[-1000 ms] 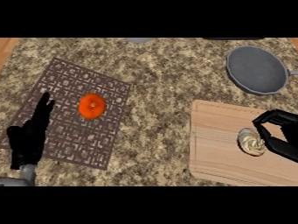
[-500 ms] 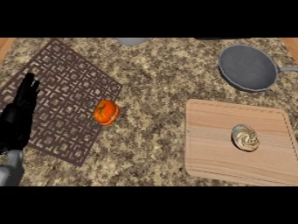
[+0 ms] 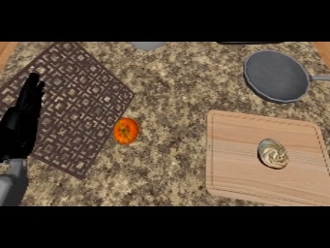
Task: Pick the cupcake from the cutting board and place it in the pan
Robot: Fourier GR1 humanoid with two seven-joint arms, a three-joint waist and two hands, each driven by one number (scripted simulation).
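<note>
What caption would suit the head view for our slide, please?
Cupcake sits on the cutting board, pan empty, left hand open.

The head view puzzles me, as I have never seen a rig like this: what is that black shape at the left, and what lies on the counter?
You look steeply down from the robot's head. The black shape is its left robot hand, open and resting over a brown lattice mat; it holds nothing. The right hand is out of view. An orange fruit lies at the mat's edge. A cupcake sits on the cutting board, and beyond that is the empty pan.
</note>
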